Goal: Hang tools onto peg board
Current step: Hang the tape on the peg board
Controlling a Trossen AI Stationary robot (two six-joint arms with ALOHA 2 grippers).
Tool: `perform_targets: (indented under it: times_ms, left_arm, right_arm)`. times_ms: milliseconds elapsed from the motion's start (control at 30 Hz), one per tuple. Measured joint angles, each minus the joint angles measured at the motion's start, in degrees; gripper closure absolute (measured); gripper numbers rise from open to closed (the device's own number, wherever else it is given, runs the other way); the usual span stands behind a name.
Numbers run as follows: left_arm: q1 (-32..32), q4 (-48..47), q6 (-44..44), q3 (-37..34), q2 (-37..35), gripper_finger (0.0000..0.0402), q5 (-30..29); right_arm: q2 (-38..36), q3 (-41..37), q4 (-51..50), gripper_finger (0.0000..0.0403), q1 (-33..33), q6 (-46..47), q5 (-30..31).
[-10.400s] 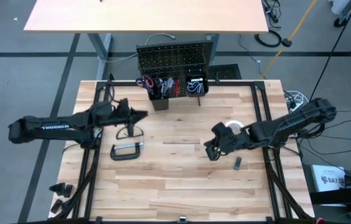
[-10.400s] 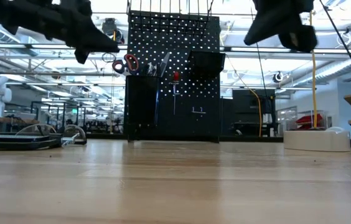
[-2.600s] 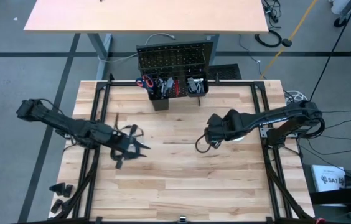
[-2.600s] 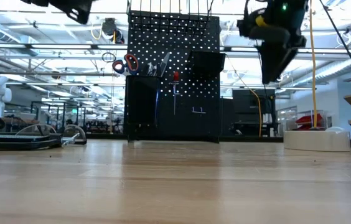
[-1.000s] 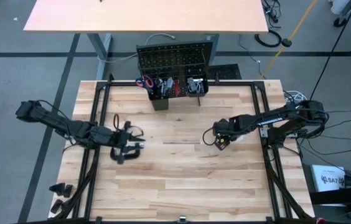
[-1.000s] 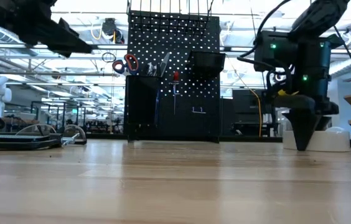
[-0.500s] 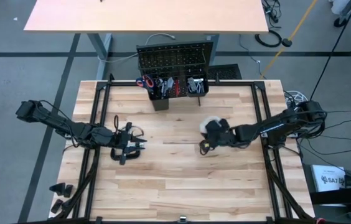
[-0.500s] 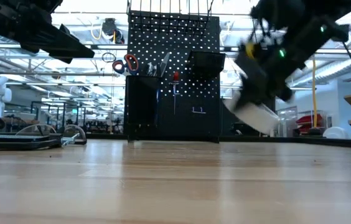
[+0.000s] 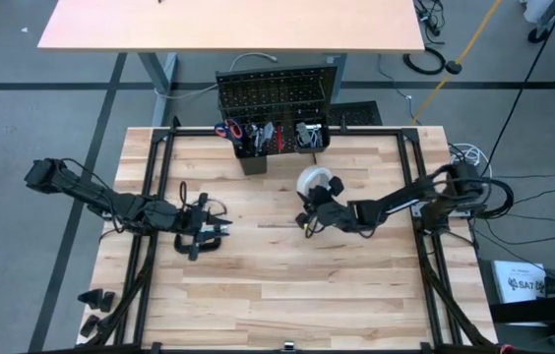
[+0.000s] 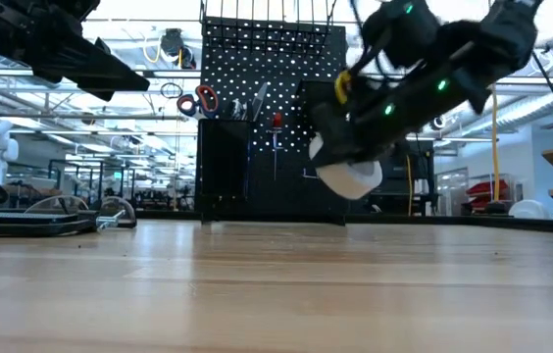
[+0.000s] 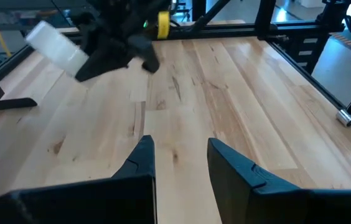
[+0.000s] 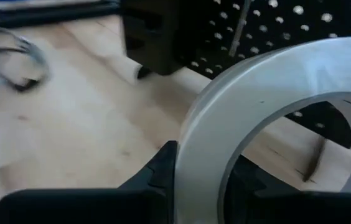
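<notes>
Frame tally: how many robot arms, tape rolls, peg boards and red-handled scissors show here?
Robot arms: 2 (left end effector, right end effector)
White tape roll: 1
Peg board: 1
Red-handled scissors: 1
Total: 5

The right tool (image 10: 340, 162) is motion-blurred in the low view. The white tape roll (image 12: 269, 106) is cut off by the right wrist picture's edges and hides part of the peg board (image 12: 275, 25). Some tools hung on the peg board (image 9: 274, 98) are too small to identify individually from above. The object under the left tool (image 9: 220, 230) is a C-clamp.
</notes>
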Motion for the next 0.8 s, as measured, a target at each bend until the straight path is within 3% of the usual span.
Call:
perform_targets:
  times_ms: [267,467,800]
  left_arm:
    - [0.0,0.0,0.0,0.0,0.0,0.0317,0.0]
    - [0.0,-0.2,0.0,0.0,0.0,0.0317,0.0]
    - [0.0,-1.0,0.0,0.0,0.0,0.0317,1.0]
  right_arm:
    - [11.4,9.4,4.9,0.0335,-2.1,-8.2,7.3]
    - [18.1,18.7,2.8,0.0335,-6.1,-15.1,4.4]
    - [18.9,19.2,-0.7,0.0335,-8.9,-14.7,9.9]
